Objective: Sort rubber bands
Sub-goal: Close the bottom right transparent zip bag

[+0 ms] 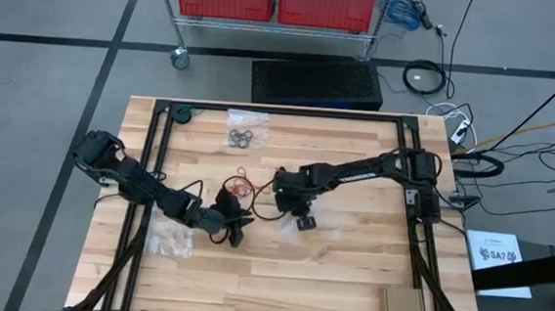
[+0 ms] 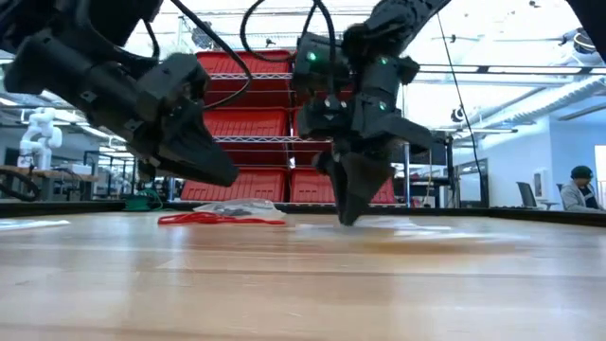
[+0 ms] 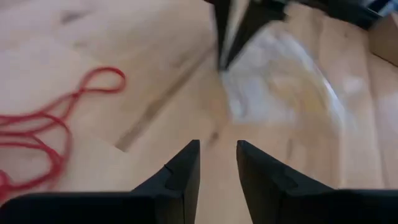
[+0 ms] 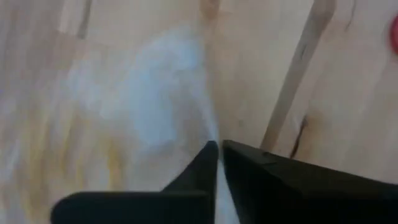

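A tangle of red rubber bands (image 1: 240,184) (image 3: 43,124) lies loose on the wooden table near its middle. At the far edge, black rubber bands (image 1: 244,136) lie on a clear bag. Another clear plastic bag (image 3: 280,87) (image 4: 143,106), showing a yellowish tint inside, lies flat on the table to the right of the red bands. My right gripper (image 1: 304,223) (image 2: 348,216) points steeply down at that bag's edge and is shut on it. My left gripper (image 1: 236,233) (image 3: 217,165) hovers open just left of it, slanting down, with nothing between its fingers. My right gripper pinches the clear bag's edge (image 4: 211,127) between its two fingertips, which come from above and point steeply down. The tips reach the table top (image 2: 348,224). The rest of the bag lies flat on the wood.
A third clear bag (image 1: 169,236) lies under the left arm. A small cardboard piece (image 1: 402,303) sits at the near right corner, a green object (image 1: 182,116) at the far left. A black frame (image 1: 149,166) borders the table. Red bins (image 1: 274,0) stand on a cart beyond.
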{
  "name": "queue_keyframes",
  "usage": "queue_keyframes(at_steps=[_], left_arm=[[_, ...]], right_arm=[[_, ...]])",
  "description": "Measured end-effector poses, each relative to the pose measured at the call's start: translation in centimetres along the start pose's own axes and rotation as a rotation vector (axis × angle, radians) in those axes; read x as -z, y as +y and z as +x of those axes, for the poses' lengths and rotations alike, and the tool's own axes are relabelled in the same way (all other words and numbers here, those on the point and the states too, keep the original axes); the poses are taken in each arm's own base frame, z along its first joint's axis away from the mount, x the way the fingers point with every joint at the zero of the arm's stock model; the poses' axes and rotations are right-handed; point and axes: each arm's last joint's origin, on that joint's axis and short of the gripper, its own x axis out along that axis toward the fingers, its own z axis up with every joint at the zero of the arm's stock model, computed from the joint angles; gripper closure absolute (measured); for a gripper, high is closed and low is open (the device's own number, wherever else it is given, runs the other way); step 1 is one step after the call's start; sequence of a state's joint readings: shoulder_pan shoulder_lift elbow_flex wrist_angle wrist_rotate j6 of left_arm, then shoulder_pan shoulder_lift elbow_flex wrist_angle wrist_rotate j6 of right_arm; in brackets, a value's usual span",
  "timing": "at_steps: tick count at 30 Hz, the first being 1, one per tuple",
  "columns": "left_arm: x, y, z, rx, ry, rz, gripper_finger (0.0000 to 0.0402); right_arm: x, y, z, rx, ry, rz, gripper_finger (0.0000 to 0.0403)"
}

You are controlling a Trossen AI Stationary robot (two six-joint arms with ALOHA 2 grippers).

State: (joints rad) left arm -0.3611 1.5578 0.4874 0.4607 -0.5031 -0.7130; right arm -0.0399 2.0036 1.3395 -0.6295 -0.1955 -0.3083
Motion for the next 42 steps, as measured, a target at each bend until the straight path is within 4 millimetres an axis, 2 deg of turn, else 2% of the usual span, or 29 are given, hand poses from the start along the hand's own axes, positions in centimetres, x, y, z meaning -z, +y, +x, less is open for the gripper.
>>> queue_keyframes(at_steps=[5, 11, 13, 15, 18, 22, 26, 31, 37, 42], left_arm=[[-1.0, 1.7, 0.5, -0.118, -0.018, 0.085, 0.0301], [-2.3, 4.3, 0.8, -0.254, 0.018, 0.095, 0.0347], [-2.8, 4.4, 1.1, -0.195, 0.024, 0.108, 0.0373], [-3.5, 3.9, 1.3, -0.056, 0.016, 0.136, 0.0393], [-4.7, 3.1, 1.3, 0.103, -0.063, 0.195, 0.0390], [-6.3, 2.7, 1.2, 0.152, -0.215, 0.249, 0.0376], [-7.4, 3.3, 1.3, 0.142, -0.285, 0.240, 0.0348], [-8.7, 3.8, 1.6, 0.178, -0.301, 0.228, 0.0296], [-9.2, 3.3, 1.7, 0.296, -0.283, 0.244, 0.0242], [-9.0, 3.1, 1.6, 0.332, -0.266, 0.283, 0.0228]], right_arm=[[-0.1, -0.8, -2.6, 0.079, -0.004, 0.044, 0.0401], [0.3, -1.4, -6.8, 0.188, -0.057, 0.088, 0.0403], [0.3, -1.3, -8.2, 0.230, -0.083, 0.100, 0.0403], [0.4, -0.9, -9.7, 0.279, -0.112, 0.110, 0.0403], [0.6, 0.3, -11.6, 0.331, -0.142, 0.123, 0.0403], [1.4, 2.5, -13.1, 0.372, -0.179, 0.139, 0.0403], [2.0, 4.6, -13.4, 0.426, -0.221, 0.133, 0.0403], [1.4, 6.8, -12.7, 0.441, -0.299, 0.093, 0.0403], [0.9, 7.5, -12.8, 0.546, -0.343, 0.094, 0.0403], [1.0, 7.3, -12.8, 0.570, -0.335, 0.115, 0.0403]])
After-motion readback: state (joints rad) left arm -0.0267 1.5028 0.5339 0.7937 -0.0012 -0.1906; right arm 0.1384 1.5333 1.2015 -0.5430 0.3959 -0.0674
